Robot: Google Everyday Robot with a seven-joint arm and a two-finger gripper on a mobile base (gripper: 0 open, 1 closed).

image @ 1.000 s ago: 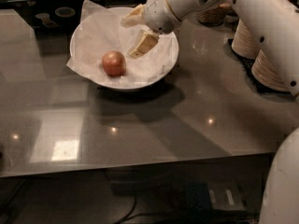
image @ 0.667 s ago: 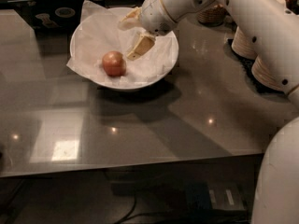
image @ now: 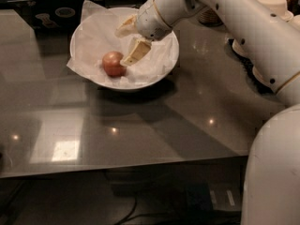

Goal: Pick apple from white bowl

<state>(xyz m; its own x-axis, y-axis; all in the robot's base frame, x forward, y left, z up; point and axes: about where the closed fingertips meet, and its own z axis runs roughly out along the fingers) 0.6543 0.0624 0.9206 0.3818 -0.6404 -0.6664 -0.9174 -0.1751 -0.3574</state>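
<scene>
Reddish-orange, glossy and round, the small apple lies left of centre in the wide shallow white bowl, on its lining of crumpled white paper; the cream two-finger gripper hangs just right of it, fingers spread wide, holding nothing. Closing off-centre could roll the smooth fruit aside; a fingertip might snag the lining.

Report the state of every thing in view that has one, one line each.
apple: lying loose on the paper in the bowl, not gripped.
white bowl: upright on the table, holding the apple.
paper lining: crumpled, corners sticking up.
gripper: open, low over the bowl, one finger close beside the apple.
paper bowls: stacked, far right.
</scene>
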